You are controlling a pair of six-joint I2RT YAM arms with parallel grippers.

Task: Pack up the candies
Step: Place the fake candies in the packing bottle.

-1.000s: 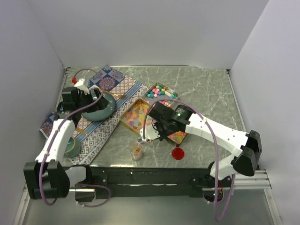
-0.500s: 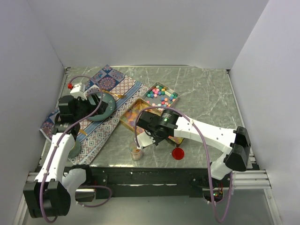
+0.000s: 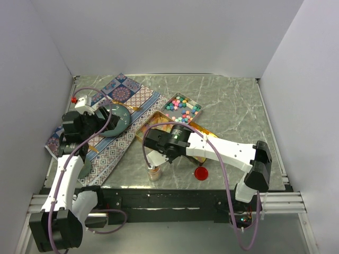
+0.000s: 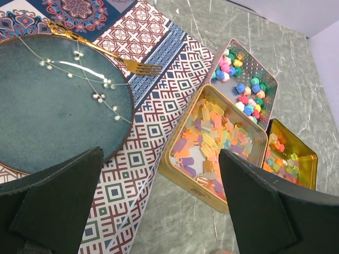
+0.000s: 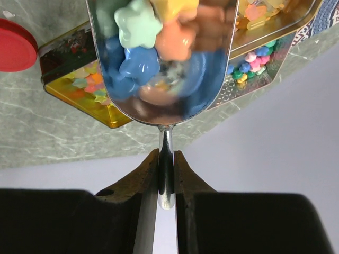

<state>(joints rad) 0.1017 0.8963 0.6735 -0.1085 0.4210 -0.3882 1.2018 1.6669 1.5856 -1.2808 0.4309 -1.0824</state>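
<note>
My right gripper (image 5: 166,174) is shut on the thin handle of a metal scoop (image 5: 164,100). The scoop holds several pastel candies (image 5: 139,24): blue, green and orange. In the top view this gripper (image 3: 158,154) hangs just above a small glass jar (image 3: 154,172) near the table's front edge. Two gold tins and a silver one hold the other candies: pastel ones (image 3: 183,107), translucent ones (image 4: 214,135) and orange-yellow ones (image 4: 288,159). My left gripper (image 4: 164,211) is open and empty above the patterned cloth's edge; in the top view it (image 3: 98,123) sits by the plate.
A teal plate (image 4: 47,106) and a gold fork (image 4: 106,53) lie on the patterned cloth (image 4: 153,100). A red round disc (image 3: 201,173) lies right of the jar. A teal bowl sits at the front left. White walls enclose the table.
My right arm has moved slightly left and up with the loaded scoop. My left gripper has drawn back a little to the left.
</note>
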